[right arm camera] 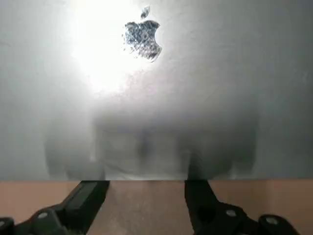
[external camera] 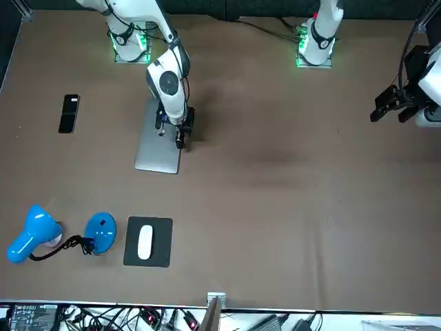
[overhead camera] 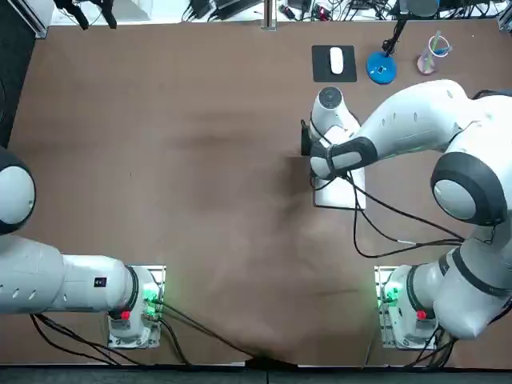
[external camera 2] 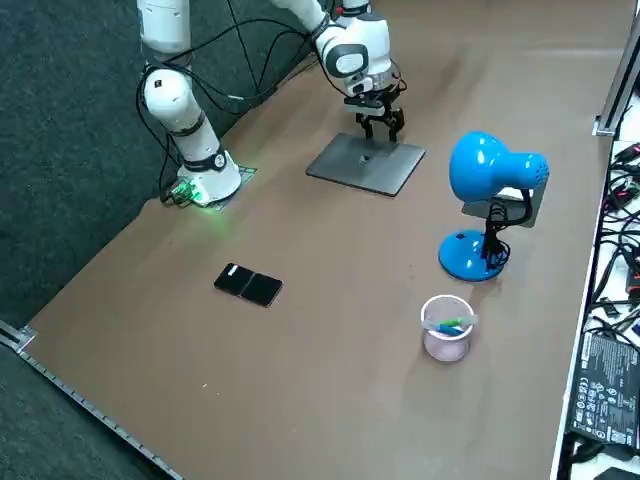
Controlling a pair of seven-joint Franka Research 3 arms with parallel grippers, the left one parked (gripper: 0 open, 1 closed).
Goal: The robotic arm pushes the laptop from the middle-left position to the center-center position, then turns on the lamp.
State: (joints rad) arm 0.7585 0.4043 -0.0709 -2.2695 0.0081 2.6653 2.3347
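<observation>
A closed silver laptop [external camera: 157, 148] lies flat on the brown table, on the right arm's side; the arm hides most of it in the top view [overhead camera: 352, 192]. My right gripper [external camera: 180, 138] hangs low at the laptop's long edge that faces the table's middle. In the wrist view the lid [right arm camera: 156, 98] fills the picture, and the gripper [right arm camera: 145, 190] stands open, both fingertips [right arm camera: 93, 188] at the lid's edge with nothing between them. A blue desk lamp [external camera 2: 488, 175] stands beyond the laptop near the far edge, its base [overhead camera: 382, 68] beside the mouse pad.
A black mouse pad with a white mouse [external camera: 145, 243] lies next to the lamp base. A black phone [external camera 2: 249, 285] rests near the table's right side. A clear cup [external camera 2: 446, 328] holding a pen stands close to the lamp.
</observation>
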